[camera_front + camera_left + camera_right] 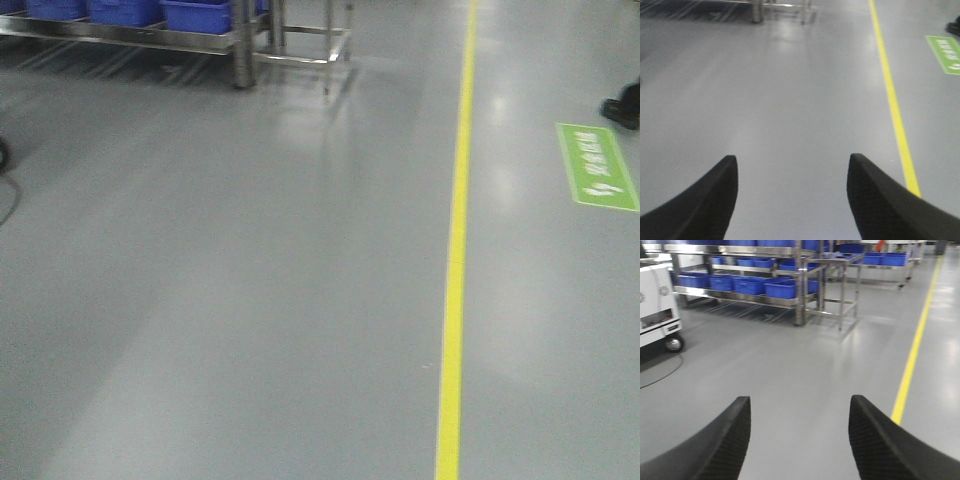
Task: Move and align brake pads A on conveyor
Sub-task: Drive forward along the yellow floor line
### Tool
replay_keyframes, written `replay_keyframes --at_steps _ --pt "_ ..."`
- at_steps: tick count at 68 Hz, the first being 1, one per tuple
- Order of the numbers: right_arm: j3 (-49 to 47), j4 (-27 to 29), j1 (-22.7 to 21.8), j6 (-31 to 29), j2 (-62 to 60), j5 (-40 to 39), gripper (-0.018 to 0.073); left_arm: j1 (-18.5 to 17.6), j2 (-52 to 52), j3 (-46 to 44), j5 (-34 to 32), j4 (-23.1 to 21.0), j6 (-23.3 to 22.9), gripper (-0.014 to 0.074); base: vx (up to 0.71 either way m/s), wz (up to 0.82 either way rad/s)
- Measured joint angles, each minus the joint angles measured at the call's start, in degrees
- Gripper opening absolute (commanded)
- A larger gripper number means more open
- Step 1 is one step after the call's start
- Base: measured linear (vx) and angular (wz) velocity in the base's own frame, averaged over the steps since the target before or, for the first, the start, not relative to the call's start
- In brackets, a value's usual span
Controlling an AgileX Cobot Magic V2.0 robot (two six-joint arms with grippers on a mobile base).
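The brake pads A and the conveyor are out of view in every frame. My left gripper stands open over bare grey floor, its two black fingers wide apart with nothing between them. My right gripper is open too, also above grey floor and holding nothing. Neither gripper shows in the front-facing view.
A yellow floor line runs front to back on the right. Steel racks with blue bins stand at the far left. A white wheeled cart sits left. A green floor sign and a person's shoe are far right.
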Motion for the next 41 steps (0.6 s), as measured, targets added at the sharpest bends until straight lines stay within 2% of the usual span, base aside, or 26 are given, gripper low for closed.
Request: replay_keyframes --at_steps 11,41 --pt "0.0 0.0 0.0 0.0 0.0 0.0 0.0411 0.0 0.0 0.0 0.0 0.0 0.0 0.046 -0.05 -0.48" --pt "0.0 0.0 0.0 0.0 0.0 0.0 0.0411 0.0 0.0 0.0 0.0 0.0 0.0 0.046 0.04 -0.28"
